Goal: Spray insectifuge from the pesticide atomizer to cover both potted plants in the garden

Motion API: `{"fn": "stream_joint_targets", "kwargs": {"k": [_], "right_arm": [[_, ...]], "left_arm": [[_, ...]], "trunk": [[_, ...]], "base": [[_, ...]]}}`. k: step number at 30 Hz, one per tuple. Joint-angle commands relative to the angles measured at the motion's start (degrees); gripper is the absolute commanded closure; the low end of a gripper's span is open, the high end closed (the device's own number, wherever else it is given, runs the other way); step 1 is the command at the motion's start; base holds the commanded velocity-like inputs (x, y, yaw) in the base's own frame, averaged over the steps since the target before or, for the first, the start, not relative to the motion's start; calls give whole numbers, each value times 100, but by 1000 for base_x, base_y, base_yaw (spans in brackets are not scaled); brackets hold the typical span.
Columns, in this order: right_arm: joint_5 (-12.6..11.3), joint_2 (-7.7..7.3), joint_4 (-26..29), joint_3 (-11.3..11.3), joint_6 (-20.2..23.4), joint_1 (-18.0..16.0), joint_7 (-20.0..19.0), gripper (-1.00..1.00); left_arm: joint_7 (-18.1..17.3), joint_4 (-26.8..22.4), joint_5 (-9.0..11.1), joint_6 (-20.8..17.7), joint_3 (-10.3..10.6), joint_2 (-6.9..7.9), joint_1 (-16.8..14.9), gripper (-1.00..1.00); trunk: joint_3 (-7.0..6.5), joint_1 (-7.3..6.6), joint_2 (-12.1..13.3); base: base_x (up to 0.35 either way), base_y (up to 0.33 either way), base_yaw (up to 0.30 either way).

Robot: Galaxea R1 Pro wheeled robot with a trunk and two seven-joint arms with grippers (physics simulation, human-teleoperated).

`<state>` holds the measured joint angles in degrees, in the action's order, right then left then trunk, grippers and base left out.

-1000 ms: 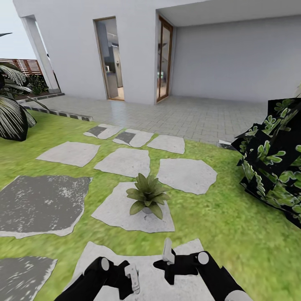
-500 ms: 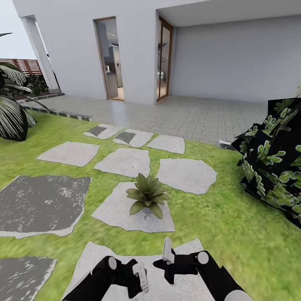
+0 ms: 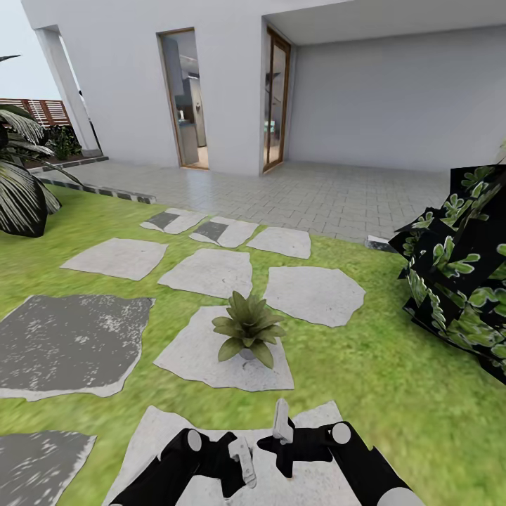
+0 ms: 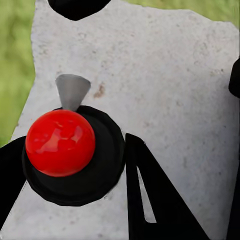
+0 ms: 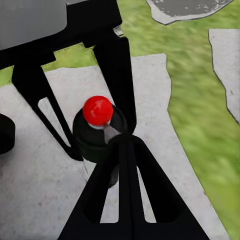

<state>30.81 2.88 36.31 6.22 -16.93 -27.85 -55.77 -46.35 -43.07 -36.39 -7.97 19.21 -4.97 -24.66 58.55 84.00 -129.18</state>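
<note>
Left hand [image 3: 242, 460]: your fingers are clamped on the atomizer [image 4: 67, 150], red cap up, low over a grey stone [image 3: 295, 478].
Right hand [image 3: 282, 430]: just beside it, can't tell if it's apart.
Plant [image 3: 247, 329]: one stone ahead.

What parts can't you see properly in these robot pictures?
- Pesticide atomizer, right wrist view: body and label hidden beneath its red-knobbed top and the dark fingers.
- Right gripper, head view: too small to tell what it holds.
- Potted plant, head view: leaves cover the pot.
- Bush, head view: cut off by the picture's edge.
</note>
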Motion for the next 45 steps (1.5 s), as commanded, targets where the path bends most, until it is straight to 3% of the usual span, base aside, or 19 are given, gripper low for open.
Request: {"fn": "stream_joint_targets", "kwargs": {"k": [1,19,25,45], "right_arm": [[48,2,8,-7,-29,-2,-5,100],[48,2,15,-7,-29,-2,-5,100],[48,2,16,-7,-29,-2,-5,100],[48,37,16,-7,-29,-2,-5,100]], "left_arm": [[0,-41,-4,-47,-4,2,1,100],[47,-115,35,-56,-14,-10,22,100],[47,-93,17,-56,-13,-102,23,100],[47,-84,34,-46,-13,-176,19,100]], "trunk": [[5,-1,-2],[5,-1,-2],[5,-1,-2],[5,-1,-2]], "base": [[0,0,0],[0,0,0],[0,0,0],[0,0,0]]}}
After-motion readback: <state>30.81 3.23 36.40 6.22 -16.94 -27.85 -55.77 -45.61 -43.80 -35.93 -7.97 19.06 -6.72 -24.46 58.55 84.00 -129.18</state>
